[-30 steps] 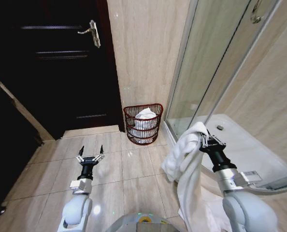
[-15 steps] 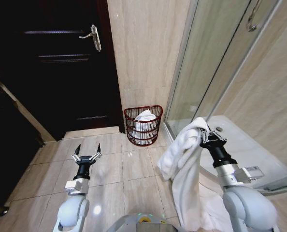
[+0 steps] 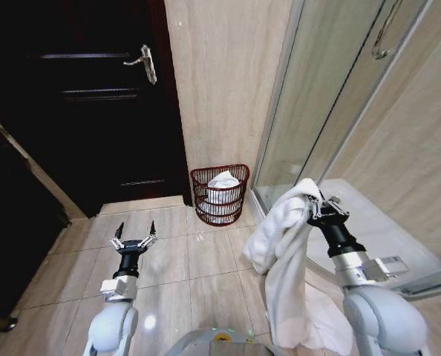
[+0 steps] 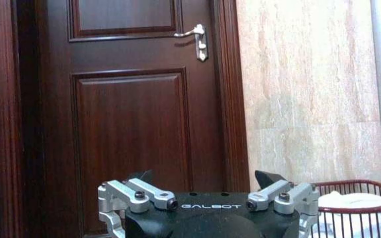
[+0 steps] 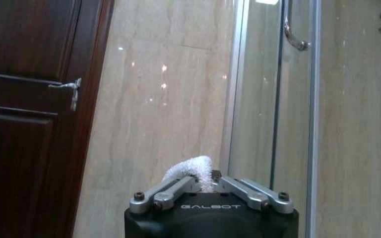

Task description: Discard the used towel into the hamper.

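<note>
A white towel (image 3: 283, 252) hangs in long folds from the right hand (image 3: 316, 210), pinched at its top edge with a tuft poking between the fingers (image 5: 170, 191). The hamper (image 3: 220, 194) stands well ahead on the tiled floor (image 3: 206, 274), against the wall beside the shower door (image 3: 317, 96), already holding white cloth. Carrying it well likely means keeping the trailing end off the floor and centring it over the rim before release. The right arm is raised, reaching forward; the left hand (image 3: 134, 241) waits low, fingers spread.
</note>
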Tool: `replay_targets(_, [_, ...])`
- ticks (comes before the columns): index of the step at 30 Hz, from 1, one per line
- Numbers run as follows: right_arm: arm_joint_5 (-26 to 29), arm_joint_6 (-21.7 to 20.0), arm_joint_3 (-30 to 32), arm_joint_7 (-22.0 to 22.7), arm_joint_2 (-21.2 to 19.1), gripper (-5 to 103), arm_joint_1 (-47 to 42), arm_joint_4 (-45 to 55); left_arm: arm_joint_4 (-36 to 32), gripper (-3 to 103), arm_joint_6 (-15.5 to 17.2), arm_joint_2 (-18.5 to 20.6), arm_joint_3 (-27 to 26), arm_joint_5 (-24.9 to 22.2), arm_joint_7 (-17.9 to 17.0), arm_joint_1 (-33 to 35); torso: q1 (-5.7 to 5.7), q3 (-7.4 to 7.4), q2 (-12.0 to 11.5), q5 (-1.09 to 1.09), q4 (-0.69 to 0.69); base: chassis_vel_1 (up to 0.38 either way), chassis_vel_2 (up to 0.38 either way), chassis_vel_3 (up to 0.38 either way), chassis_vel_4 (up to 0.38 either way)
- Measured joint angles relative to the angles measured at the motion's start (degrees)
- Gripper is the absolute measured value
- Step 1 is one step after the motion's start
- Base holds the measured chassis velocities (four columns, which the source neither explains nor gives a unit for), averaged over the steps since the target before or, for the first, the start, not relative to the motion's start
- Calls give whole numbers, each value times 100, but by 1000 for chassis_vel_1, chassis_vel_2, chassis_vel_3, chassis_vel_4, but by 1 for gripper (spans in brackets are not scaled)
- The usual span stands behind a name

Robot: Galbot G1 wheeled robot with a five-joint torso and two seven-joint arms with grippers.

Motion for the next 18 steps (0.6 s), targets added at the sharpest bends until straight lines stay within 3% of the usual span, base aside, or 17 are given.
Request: replay_targets(18, [24,-31,-1,54,-5,2,117,-60,53,100,-7,28,33,-4,12,-45,149,280,429,0,0,0,0,0,0])
